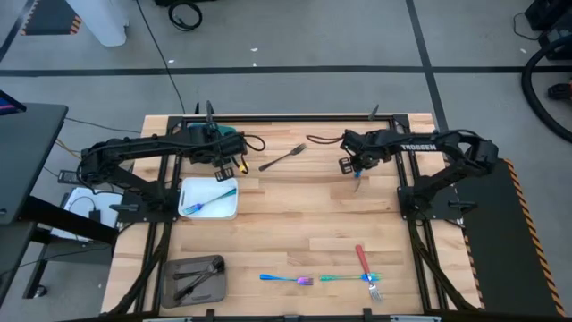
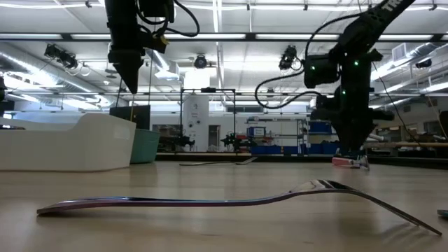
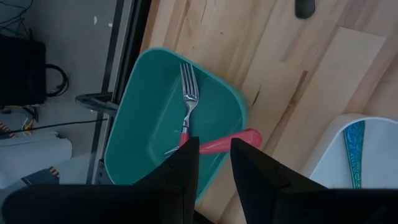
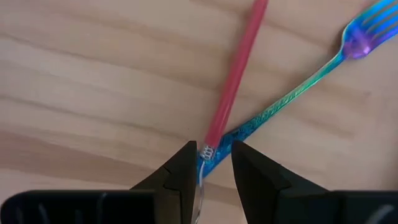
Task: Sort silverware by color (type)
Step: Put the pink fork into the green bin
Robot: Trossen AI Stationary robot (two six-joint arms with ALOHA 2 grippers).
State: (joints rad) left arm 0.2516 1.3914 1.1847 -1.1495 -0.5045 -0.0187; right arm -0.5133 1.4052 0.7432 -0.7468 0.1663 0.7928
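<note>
From above, my right gripper (image 1: 353, 168) hangs mid-table, well apart from the red fork (image 1: 362, 259). Left wrist: left gripper (image 3: 214, 148) sits over the teal tray (image 3: 143, 124), and it isn't gripping that red handle (image 3: 247, 137). Right wrist: pincer parted and empty. I'd pinch the red fork's handle clear of the iridescent fork (image 4: 311, 81) it crosses.

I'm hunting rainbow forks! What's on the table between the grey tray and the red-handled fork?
In the high view, one iridescent fork lies between the grey tray and the red-handled fork; another iridescent fork crosses the red one.

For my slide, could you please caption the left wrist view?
Left gripper above a teal tray holding a red-handled fork, jaws slightly apart.
</note>
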